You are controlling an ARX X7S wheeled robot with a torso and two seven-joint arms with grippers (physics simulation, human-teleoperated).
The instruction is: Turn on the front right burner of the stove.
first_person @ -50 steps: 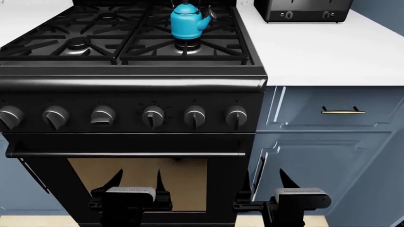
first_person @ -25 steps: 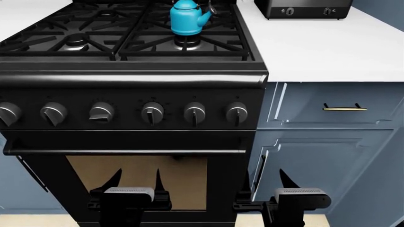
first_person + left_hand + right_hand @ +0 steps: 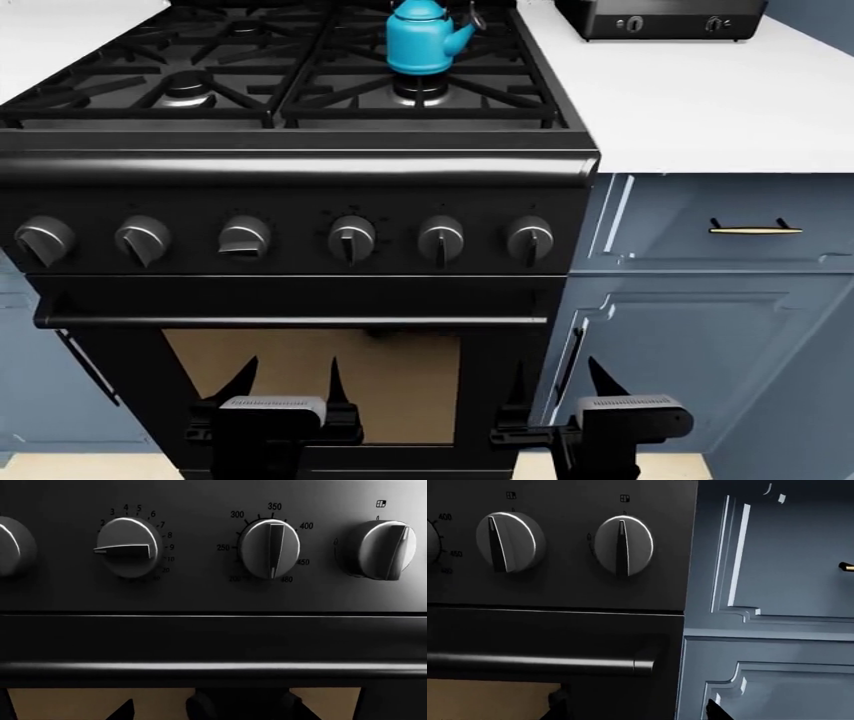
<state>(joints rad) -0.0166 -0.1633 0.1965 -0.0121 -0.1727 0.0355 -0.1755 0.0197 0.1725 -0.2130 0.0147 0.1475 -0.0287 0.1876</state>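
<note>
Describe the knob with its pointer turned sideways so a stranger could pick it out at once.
Start at the black stove and look at the row of six round knobs on its front panel, above the oven door's bar handle. The sideways knob is third from the left of that row. Numbers ring its dial, and its pointer lies level, while its neighbours' pointers stand upright or nearly so.

The white countertop (image 3: 694,110) ran beside the stove (image 3: 300,190) at its 3 o'clock. A black toaster (image 3: 661,18) sat on it at the far edge, toward 1 o'clock.
</note>
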